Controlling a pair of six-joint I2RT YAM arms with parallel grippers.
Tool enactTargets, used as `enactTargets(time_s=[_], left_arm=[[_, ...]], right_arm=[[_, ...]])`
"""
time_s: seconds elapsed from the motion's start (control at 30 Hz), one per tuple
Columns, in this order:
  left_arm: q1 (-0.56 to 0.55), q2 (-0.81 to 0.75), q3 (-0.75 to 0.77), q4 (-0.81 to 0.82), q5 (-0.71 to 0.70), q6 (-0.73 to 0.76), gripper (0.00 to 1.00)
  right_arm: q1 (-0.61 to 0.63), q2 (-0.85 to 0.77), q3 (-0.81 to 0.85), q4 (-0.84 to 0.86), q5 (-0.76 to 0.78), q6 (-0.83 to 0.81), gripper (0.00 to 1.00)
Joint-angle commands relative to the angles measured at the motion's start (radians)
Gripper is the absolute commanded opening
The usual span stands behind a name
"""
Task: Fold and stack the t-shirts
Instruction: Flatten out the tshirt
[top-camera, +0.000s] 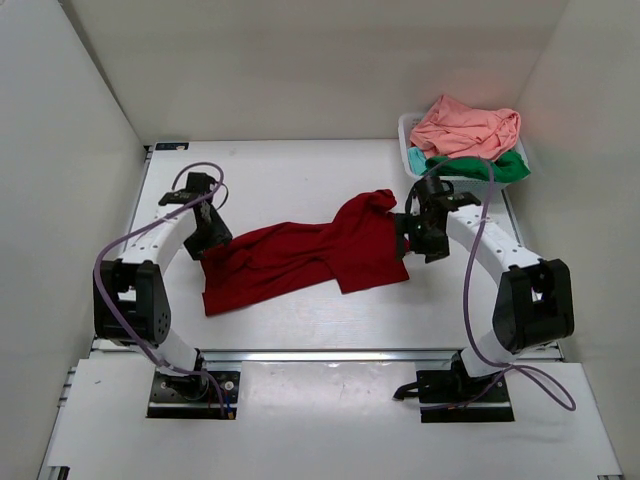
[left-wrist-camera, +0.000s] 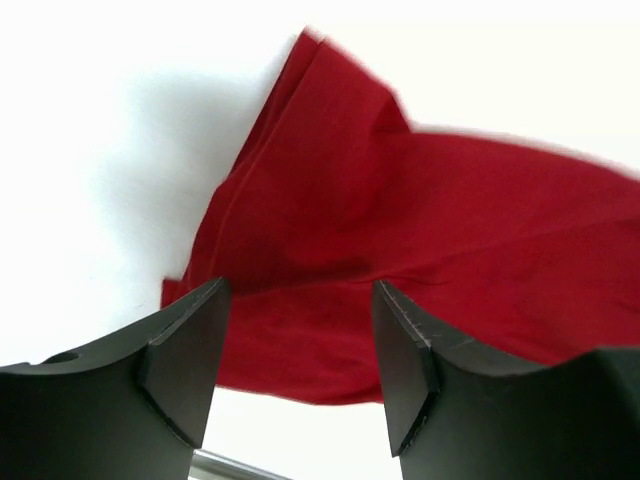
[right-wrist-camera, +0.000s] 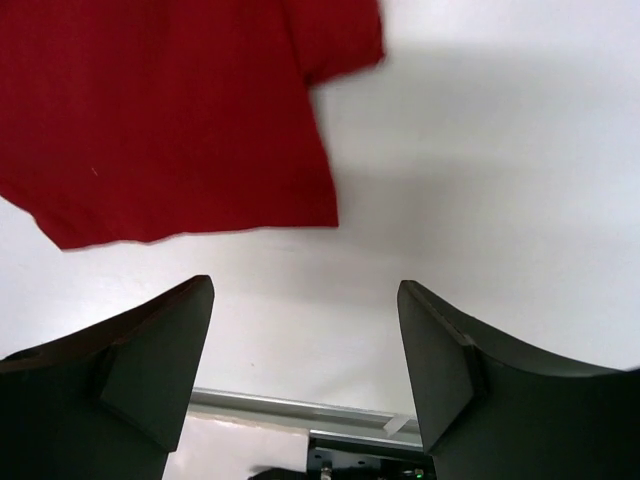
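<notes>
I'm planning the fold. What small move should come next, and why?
Likely lower the left hand onto the edge of the dark red t-shirt below it and pinch. The shirt lies rumpled, not flat, and both hands are open, the right hand just past its hem.

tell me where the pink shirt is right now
In the top view the pink shirt lies at the far right of the table, heaped on the green shirt in the basket.

White arm segments (top-camera: 160, 232), black joints (top-camera: 130, 300), purple cables (top-camera: 466, 300), black base plates (top-camera: 190, 395), matte black wedge-shaped claw fingers (left-wrist-camera: 185, 350)
</notes>
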Motion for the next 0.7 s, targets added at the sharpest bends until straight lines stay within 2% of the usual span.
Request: enactTargets(time_s=[0.0, 0.1, 0.2, 0.5, 0.67], left_arm=[[-0.029, -0.098, -0.109, 0.006, -0.072, -0.027, 0.69], [-0.017, -0.191, -0.217, 0.025, -0.096, -0.061, 0.68], [-0.024, -0.21, -0.263, 0.032, -0.115, -0.053, 0.68], [-0.041, -0.202, -0.364, 0.192, -0.081, -0.096, 0.69], [-0.038, -0.179, -0.393, 0.232, -0.075, -0.116, 0.65]], right_arm=[[0.023, -0.057, -0.086, 0.108, -0.008, 0.04, 0.72], [0.041, -0.074, -0.129, 0.14, -0.015, 0.047, 0.71], [0.043, -0.077, -0.153, 0.153, -0.025, 0.055, 0.71], [0.04, -0.066, -0.182, 0.167, -0.048, 0.043, 0.72], [0.025, -0.068, -0.197, 0.162, -0.046, 0.038, 0.71]])
